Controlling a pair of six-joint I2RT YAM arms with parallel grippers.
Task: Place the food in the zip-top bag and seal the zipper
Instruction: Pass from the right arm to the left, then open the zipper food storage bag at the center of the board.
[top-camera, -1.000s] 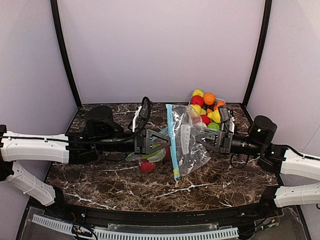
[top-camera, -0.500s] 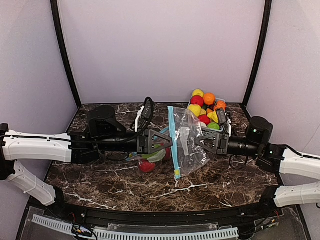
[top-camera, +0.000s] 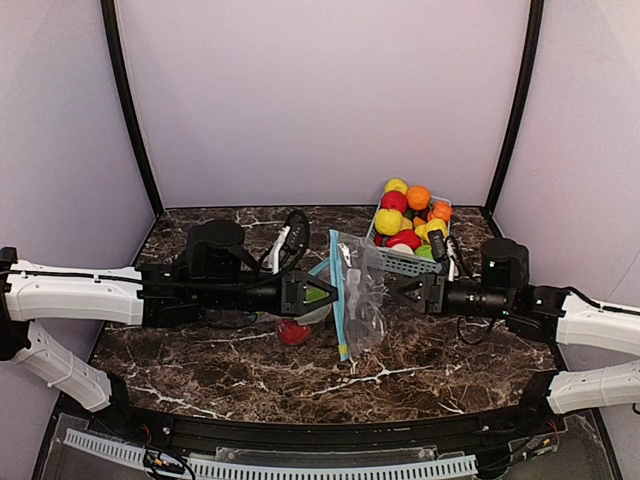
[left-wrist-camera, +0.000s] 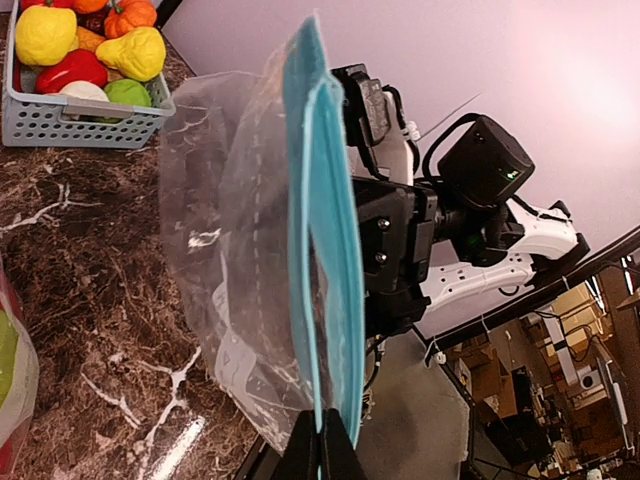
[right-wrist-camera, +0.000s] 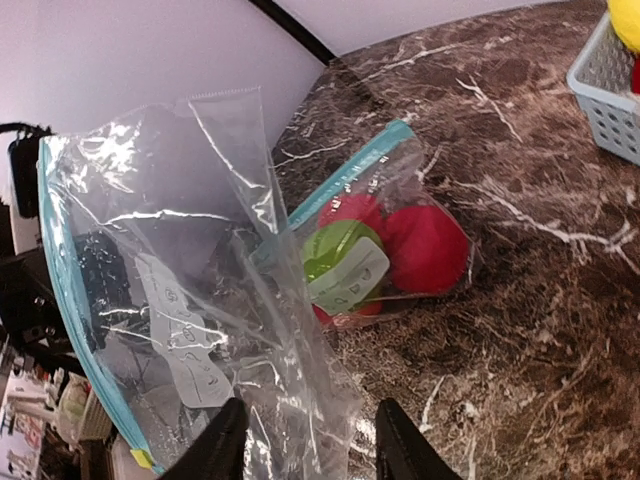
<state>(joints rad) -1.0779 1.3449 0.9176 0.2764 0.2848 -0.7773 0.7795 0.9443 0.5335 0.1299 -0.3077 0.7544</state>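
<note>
A clear zip-top bag (top-camera: 362, 298) with a teal zipper strip (left-wrist-camera: 322, 230) stands upright mid-table. My left gripper (top-camera: 332, 291) (left-wrist-camera: 325, 446) is shut on the middle of that strip. From the right, my right gripper (top-camera: 388, 290) (right-wrist-camera: 310, 412) is open; the bag's loose film (right-wrist-camera: 285, 385) hangs between its spread fingers without being pinched. Red and green food (right-wrist-camera: 395, 245) lies inside a second bag (top-camera: 298, 322) flat on the table. More food (top-camera: 405, 215), red, yellow, orange and green, fills the basket (left-wrist-camera: 70, 122).
The light-blue slatted basket (top-camera: 412, 258) stands at the back right, just behind my right gripper. The second bag lies under my left arm (top-camera: 200, 285). Purple walls close in the marble table (top-camera: 250, 370) on three sides.
My right gripper has opened and let go of the bag. My left gripper has closed on the zipper strip, and the bag has shifted left and nearer, now turned edge-on.
</note>
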